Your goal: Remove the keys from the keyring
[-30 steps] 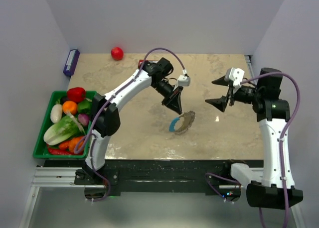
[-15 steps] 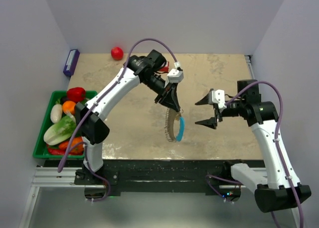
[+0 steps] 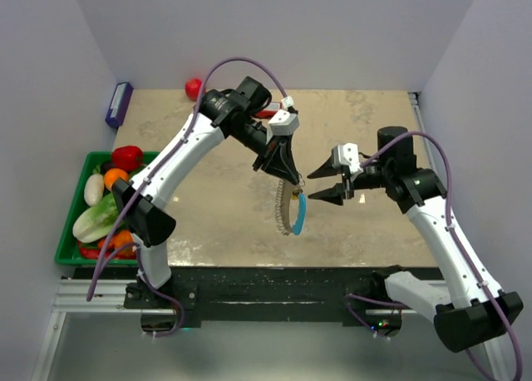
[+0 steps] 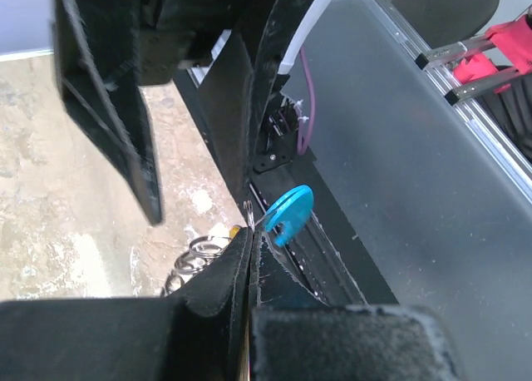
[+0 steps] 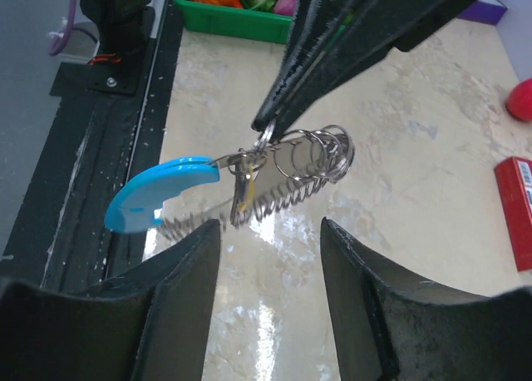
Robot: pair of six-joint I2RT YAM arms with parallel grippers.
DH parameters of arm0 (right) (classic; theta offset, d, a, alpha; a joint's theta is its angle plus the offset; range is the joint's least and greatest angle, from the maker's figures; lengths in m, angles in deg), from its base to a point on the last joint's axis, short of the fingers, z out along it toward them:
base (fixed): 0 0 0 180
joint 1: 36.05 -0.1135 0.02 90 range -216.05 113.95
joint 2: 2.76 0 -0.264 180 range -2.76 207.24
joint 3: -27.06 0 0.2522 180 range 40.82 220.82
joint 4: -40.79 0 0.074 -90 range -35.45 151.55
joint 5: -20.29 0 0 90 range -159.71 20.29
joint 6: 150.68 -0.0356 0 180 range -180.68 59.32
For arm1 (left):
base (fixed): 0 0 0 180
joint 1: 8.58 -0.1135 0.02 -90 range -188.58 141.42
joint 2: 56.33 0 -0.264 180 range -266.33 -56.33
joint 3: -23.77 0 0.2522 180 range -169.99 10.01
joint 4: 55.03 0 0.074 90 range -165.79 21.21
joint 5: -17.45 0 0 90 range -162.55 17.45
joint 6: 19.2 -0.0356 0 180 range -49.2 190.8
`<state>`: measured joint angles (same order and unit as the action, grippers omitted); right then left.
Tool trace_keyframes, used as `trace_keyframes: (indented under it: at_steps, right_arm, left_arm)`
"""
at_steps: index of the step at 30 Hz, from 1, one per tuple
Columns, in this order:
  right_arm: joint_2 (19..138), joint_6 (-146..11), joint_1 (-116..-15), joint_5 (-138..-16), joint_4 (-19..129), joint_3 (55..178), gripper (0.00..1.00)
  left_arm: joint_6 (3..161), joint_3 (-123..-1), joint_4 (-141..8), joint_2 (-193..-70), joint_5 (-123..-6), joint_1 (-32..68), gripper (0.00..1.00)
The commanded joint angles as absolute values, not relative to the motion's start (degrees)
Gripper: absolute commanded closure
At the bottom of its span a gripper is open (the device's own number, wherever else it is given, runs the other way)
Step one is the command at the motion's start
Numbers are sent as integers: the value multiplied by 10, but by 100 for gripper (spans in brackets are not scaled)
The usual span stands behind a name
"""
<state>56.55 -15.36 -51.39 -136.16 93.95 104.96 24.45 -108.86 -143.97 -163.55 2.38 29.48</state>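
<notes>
My left gripper is shut on the top of the keyring, which hangs above the table as a floppy silvery loop with a light-blue segment. In the left wrist view the closed fingertips pinch a thin ring beside the blue piece. The right wrist view shows the wire rings, the blue piece and the small brass key dangling below the left fingertips. My right gripper stands open just right of the keyring, with nothing between its fingers.
A green tray of vegetables stands at the table's left edge. A red ball and a purple box lie at the back left. A red box lies behind the left arm.
The left gripper has lifted the keyring off the table, and it now hangs. The right gripper has moved left to beside the keyring, and its jaws have narrowed.
</notes>
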Motion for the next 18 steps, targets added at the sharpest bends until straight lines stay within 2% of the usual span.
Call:
trace_keyframes:
  at_steps: [1, 12, 13, 15, 18]
  right_arm:
    - [564, -202, -556, -1337, 884, 1043, 48]
    - [556, -321, -593, -1314, 791, 1013, 49]
    - [556, -328, -594, -1311, 773, 1010, 51]
    - [556, -344, -600, -1300, 762, 1008, 61]
    - [557, -343, -600, -1307, 764, 1011, 67]
  left_arm:
    - [228, -1122, -1442, -1608, 65, 294, 100]
    - [230, -1128, -1442, -1606, 63, 289, 100]
    - [229, -1127, -1442, -1605, 63, 289, 100]
    - [229, -1126, -1442, -1605, 63, 289, 100]
    - [227, -1122, -1441, -1606, 63, 289, 100]
